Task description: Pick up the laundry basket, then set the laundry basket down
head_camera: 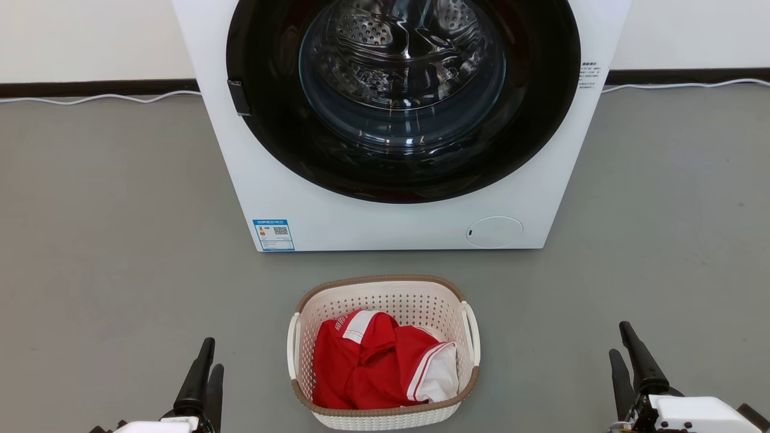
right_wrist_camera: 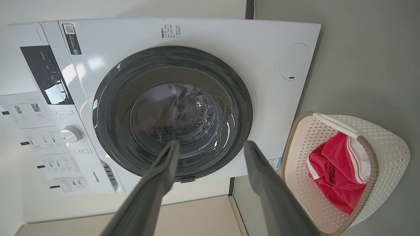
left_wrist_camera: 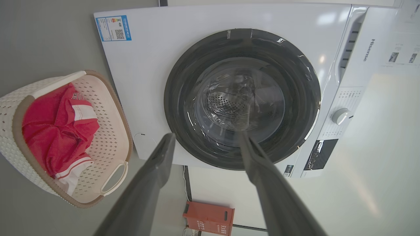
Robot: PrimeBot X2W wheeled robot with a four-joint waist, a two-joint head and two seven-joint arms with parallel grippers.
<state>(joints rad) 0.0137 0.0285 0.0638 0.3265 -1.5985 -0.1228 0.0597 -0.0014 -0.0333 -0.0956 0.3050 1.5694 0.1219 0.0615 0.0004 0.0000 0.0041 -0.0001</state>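
Note:
The laundry basket (head_camera: 385,300), cream-white with a brown rim and two white side handles, stands on the grey floor in front of the washing machine. A red and white shirt (head_camera: 373,364) lies inside it. In the wrist views the laundry basket (left_wrist_camera: 108,131) (right_wrist_camera: 390,154) sits off to the side. My left gripper (head_camera: 212,353) (left_wrist_camera: 206,139) is open at the lower left, well apart from the basket. My right gripper (head_camera: 619,338) (right_wrist_camera: 211,146) is open at the lower right, also apart from it. Nothing is between either pair of fingers.
A large white washing machine (head_camera: 313,204) with a closed round glass door (head_camera: 402,78) stands just behind the basket. White cables (head_camera: 96,97) run along the back wall. An orange-red box (left_wrist_camera: 208,218) sits beside the machine. Grey floor (head_camera: 108,240) spreads on both sides.

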